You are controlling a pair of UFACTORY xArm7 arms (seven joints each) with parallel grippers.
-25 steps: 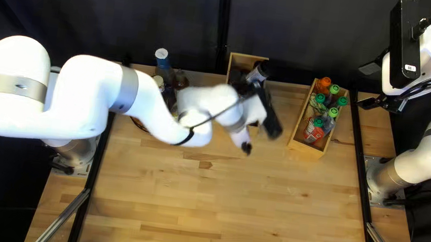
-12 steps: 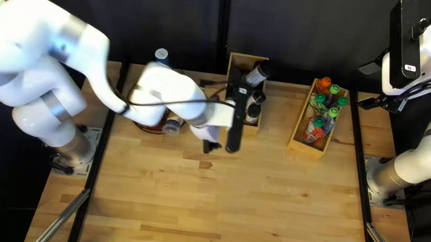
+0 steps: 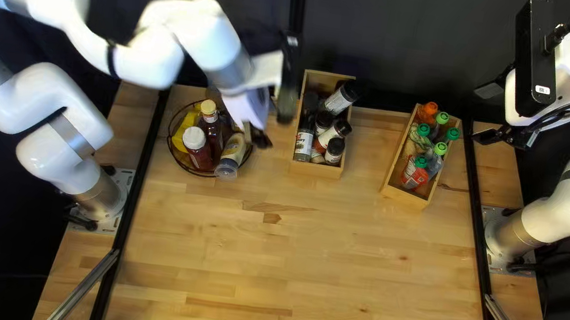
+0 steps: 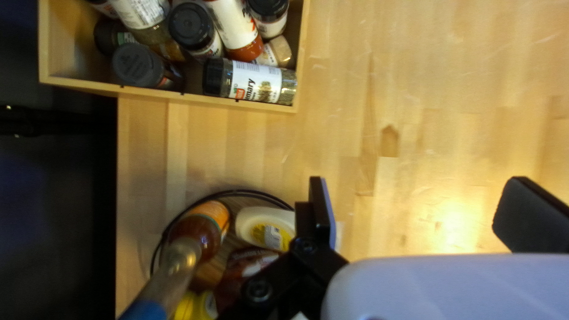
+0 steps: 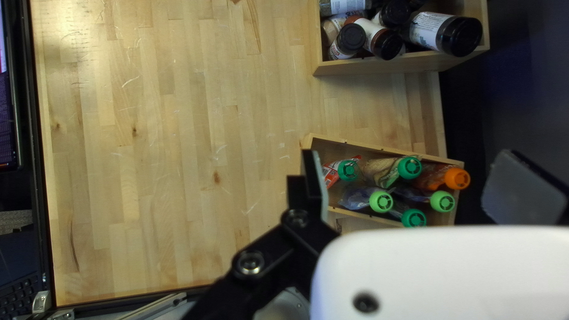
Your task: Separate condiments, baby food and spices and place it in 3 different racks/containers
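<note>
My left gripper [image 3: 259, 134] hangs beside the round wire basket [image 3: 170, 138] in the top left view; in its wrist view the left gripper [image 4: 412, 207] is open and empty. The basket holds condiment bottles, among them a red bottle with a white cap [image 3: 195, 140] and a tilted pale bottle [image 3: 232, 153]. A middle wooden box [image 3: 317, 171] holds several black-capped spice jars [image 3: 334, 150]. Baby food pouches with green and orange caps [image 3: 416, 172] stand in the wooden box at the right [image 3: 405, 198]. My right gripper [image 3: 502, 136] is raised beyond that box; seen from its wrist, the right gripper [image 5: 403, 186] is open and empty.
A black rail [image 3: 478, 202] runs along the table's right side, another [image 3: 131, 213] along its left. The dark curtain [image 3: 392, 34] hangs behind the boxes. My left arm [image 3: 144, 51] reaches over the far left corner. A keyboard [image 5: 24, 296] shows in the right wrist view.
My left arm has swung back toward the left, from over the middle box to the basket's side, uncovering the spice jars and condiment bottles. The right arm and the pouches have stayed put.
</note>
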